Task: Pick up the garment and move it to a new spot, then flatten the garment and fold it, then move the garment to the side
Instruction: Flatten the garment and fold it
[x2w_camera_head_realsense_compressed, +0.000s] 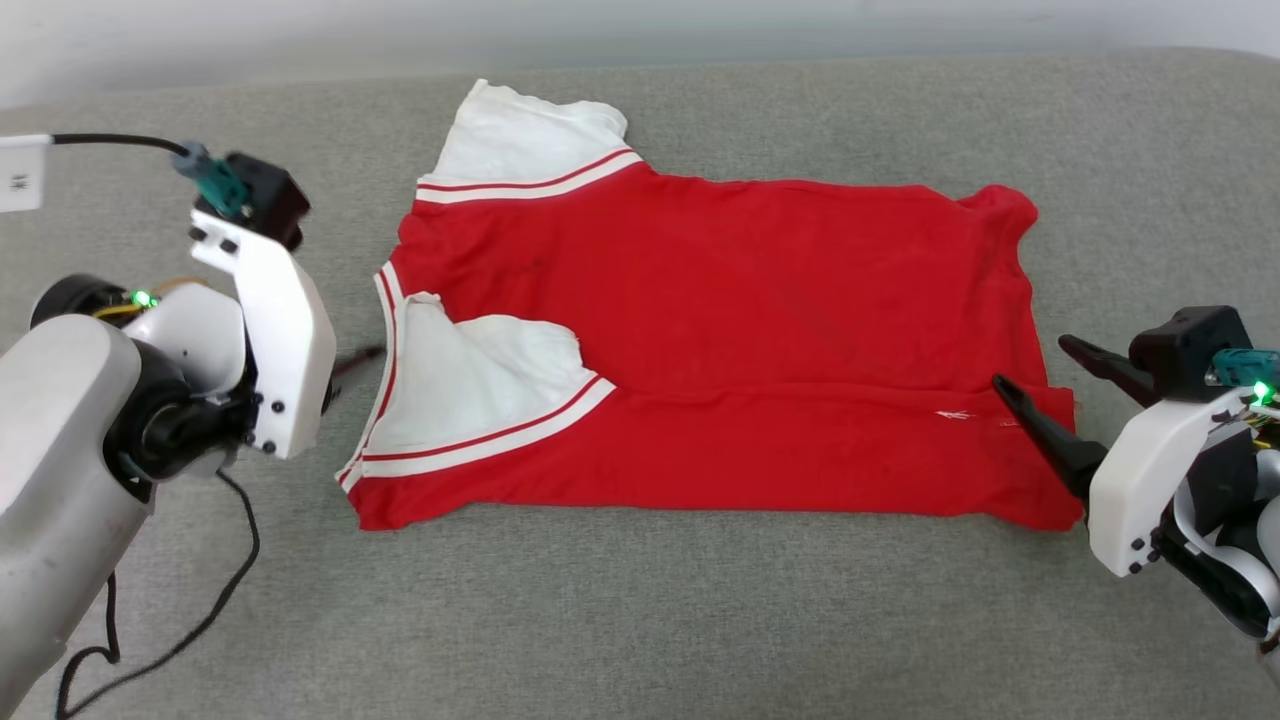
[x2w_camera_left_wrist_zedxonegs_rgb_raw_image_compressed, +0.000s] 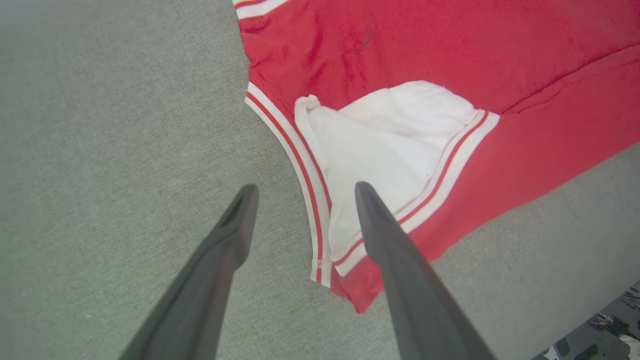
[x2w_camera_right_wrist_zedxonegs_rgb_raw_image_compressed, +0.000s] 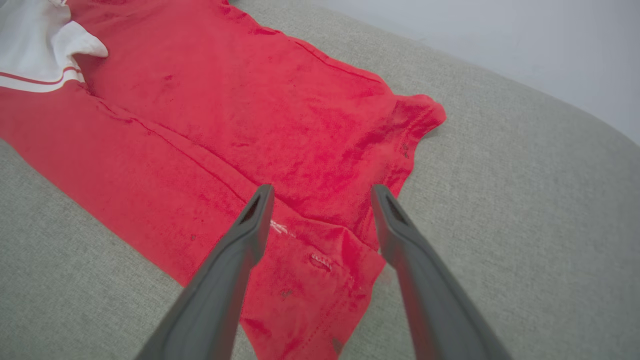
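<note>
Red T-shirt with white sleeves and striped trim lies flat on the grey fabric surface. Its long axis runs from the left gripper to the right gripper, neckline at the left one, hem below the right one. The near edge is folded over lengthwise, with one sleeve on top. Both grippers are spread wide and hold nothing.

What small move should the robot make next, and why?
Probably reach the left pincer and right pincer, both open and empty, to the far edge: the garment is folded along its near side, but the far sleeve sticks out.
</note>
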